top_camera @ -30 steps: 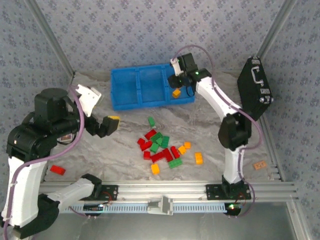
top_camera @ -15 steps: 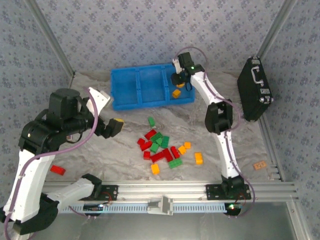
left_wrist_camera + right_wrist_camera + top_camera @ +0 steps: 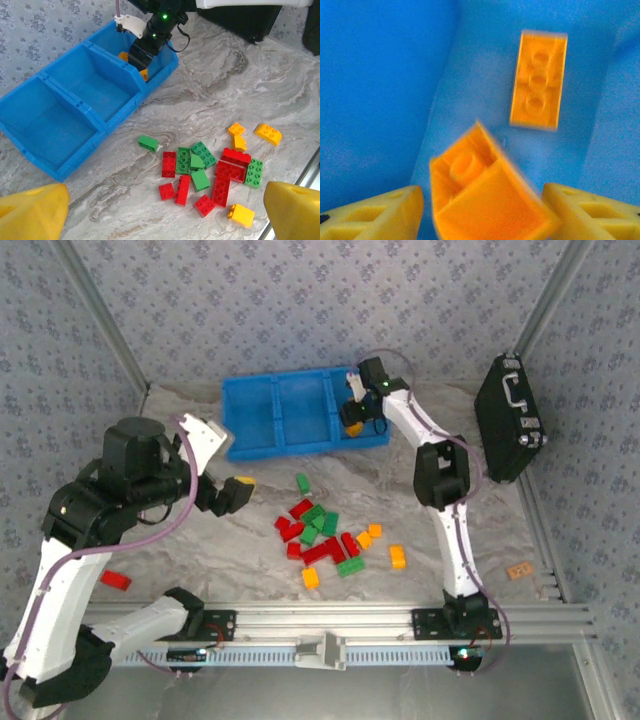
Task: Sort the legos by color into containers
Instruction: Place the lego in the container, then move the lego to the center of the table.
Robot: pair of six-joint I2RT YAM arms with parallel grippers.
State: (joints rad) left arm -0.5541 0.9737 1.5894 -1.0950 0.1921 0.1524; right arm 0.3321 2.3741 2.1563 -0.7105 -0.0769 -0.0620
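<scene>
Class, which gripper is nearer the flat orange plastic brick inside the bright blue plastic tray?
Right. The right gripper hangs just above the brick inside the tray; the left gripper is outside it, above the table.

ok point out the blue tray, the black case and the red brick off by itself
blue tray (image 3: 250, 415): top view, bare floor of its left compartment
black case (image 3: 500, 440): top view, middle of its face
red brick (image 3: 115, 580): top view, middle of its top

Bright, even light, faint shadows on the tabletop (image 3: 245, 560). Blurry, perhaps smeared by movement, around the near orange brick (image 3: 485, 200).
</scene>
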